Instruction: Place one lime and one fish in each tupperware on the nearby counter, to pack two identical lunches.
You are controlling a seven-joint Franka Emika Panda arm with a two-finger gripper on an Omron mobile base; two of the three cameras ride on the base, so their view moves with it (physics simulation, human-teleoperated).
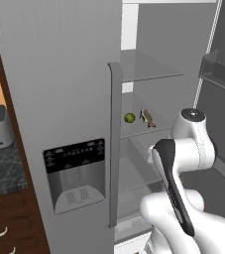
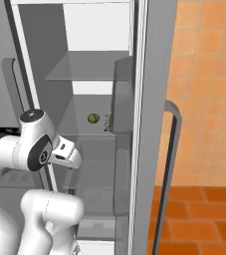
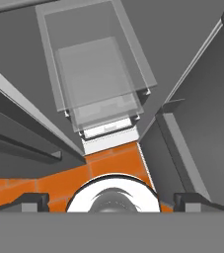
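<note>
1. The lime [image 1: 129, 118] sits on a glass shelf [image 1: 148, 130] inside the open fridge [image 1: 59, 99], toward the shelf's left front edge in the left base view; the right base view shows it mid-shelf.
2. The fish [image 1: 146, 118] lies just beside the lime on the same shelf, apart from it, nearer the shelf's middle. Its long axis seems to run from the back of the shelf toward the front edge; which end is the head is too small to tell.
3. The gripper [image 3: 111, 205] looks down the fridge interior at the lower shelves and orange floor, with its dark tips far apart at the bottom corners of the hand view: jaws wide, holding nothing.
4. Judged step: the first fetch is not yet begun. The next move calls for raising the hand to shelf level and lining the jaws across the lime or across the fish's slim body.
</note>
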